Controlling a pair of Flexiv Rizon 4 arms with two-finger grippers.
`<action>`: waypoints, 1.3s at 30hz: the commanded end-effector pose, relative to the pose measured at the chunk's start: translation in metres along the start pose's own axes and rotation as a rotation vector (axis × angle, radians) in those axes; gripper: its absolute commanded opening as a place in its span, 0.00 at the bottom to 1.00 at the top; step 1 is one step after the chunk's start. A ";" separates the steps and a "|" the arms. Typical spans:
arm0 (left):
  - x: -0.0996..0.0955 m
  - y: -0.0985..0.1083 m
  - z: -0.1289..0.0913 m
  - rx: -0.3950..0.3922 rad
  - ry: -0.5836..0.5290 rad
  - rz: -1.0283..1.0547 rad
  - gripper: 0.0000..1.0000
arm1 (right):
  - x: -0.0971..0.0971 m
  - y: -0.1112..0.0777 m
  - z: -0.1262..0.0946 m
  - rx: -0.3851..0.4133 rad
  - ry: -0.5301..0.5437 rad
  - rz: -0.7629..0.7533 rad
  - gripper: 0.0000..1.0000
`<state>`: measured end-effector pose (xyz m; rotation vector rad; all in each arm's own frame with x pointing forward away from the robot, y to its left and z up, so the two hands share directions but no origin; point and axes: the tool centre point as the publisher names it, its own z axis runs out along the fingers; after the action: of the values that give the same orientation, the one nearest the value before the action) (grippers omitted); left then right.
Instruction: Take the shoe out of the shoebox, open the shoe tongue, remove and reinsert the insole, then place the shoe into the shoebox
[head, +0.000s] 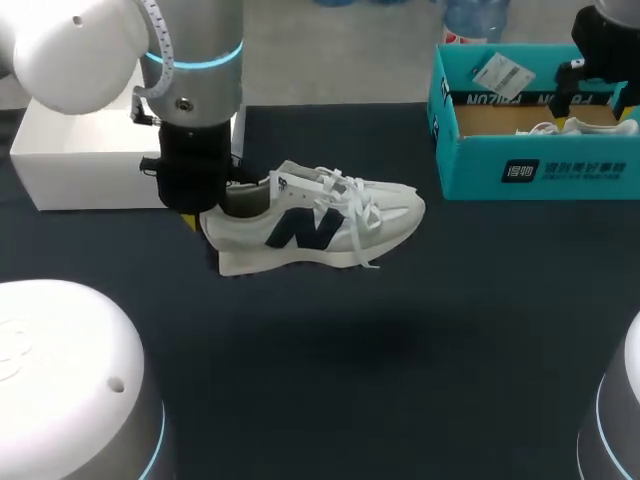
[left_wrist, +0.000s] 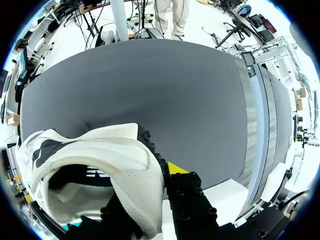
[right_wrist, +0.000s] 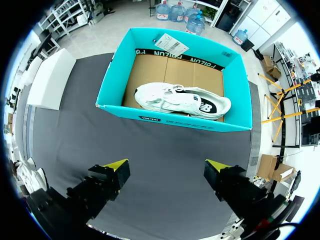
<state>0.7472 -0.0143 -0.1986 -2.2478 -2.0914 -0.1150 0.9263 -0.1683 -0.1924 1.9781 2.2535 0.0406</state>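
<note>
Pinching the white shoe (head: 330, 225) by its heel, the left jaws grip it; the right jaws stand open, shoebox (right_wrist: 170, 118) ahead.

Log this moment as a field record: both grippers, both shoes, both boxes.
left gripper: shut on the heel of the white sneaker
white sneaker: laces loose, toe pointing toward the shoebox
right gripper: open, empty, by the shoebox
shoebox: teal, open, far right of the table
second sneaker: lying inside the shoebox
white box: far left of the table
</note>
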 end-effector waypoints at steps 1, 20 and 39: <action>-0.015 -0.003 0.003 -0.003 0.012 0.004 0.00 | 0.000 -0.001 0.000 -0.003 0.000 0.001 1.00; -0.046 -0.012 0.029 -0.039 -0.023 0.011 0.00 | 0.000 -0.001 0.000 -0.003 0.000 0.001 1.00; -0.056 0.011 0.115 -0.064 0.004 -0.003 0.00 | 0.000 -0.001 0.000 -0.003 0.000 0.001 1.00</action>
<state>0.7512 -0.0553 -0.3028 -2.2870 -2.1219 -0.1869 0.9263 -0.1682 -0.1924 1.9780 2.2536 0.0406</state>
